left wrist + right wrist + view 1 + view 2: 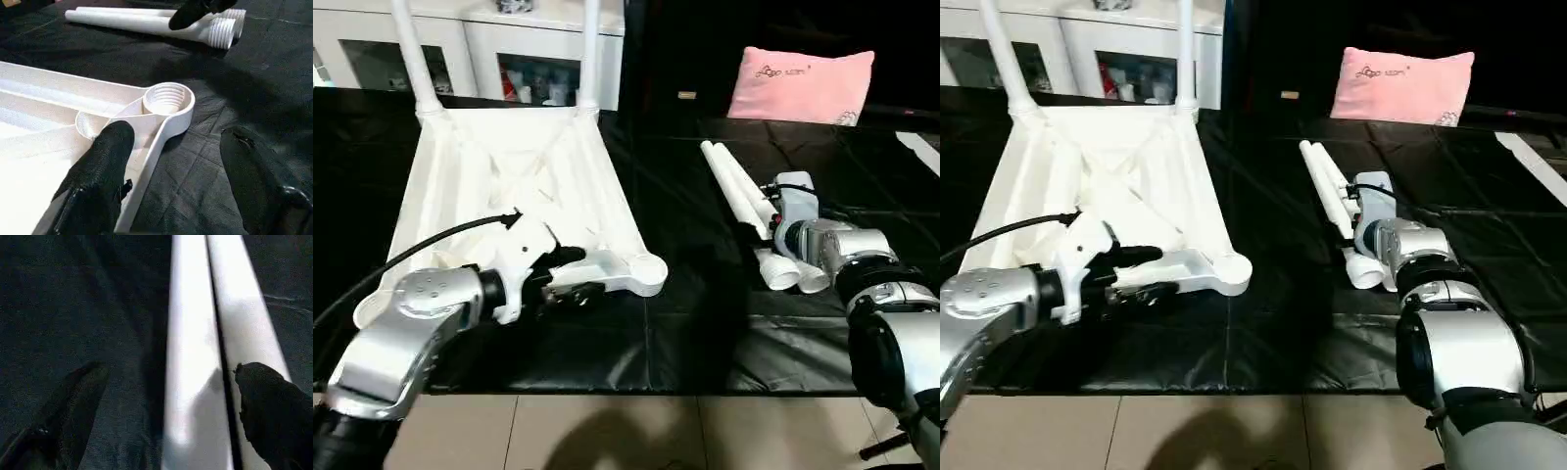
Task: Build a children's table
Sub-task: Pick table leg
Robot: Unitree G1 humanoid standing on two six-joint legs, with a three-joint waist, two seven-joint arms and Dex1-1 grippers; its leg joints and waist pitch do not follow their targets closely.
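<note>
The children's table top (509,166) lies upside down on the black mat, ribbed underside up. Two legs (414,49) (590,49) stand upright in its far corner sockets. The near right socket (166,98) is an empty threaded ring. My left gripper (176,142) is open astride the near rim just beside that socket, one finger (105,161) on the inner side and the other over the mat. Two loose legs (734,186) lie side by side to the right. My right gripper (171,369) hangs open close above them, fingers spread to either side.
A pink pillow (803,83) leans at the back right. A white cabinet with glass doors (499,49) stands behind the table top. The black mat (685,333) ends near me at a tiled floor (607,431). A black cable (421,245) runs over my left forearm.
</note>
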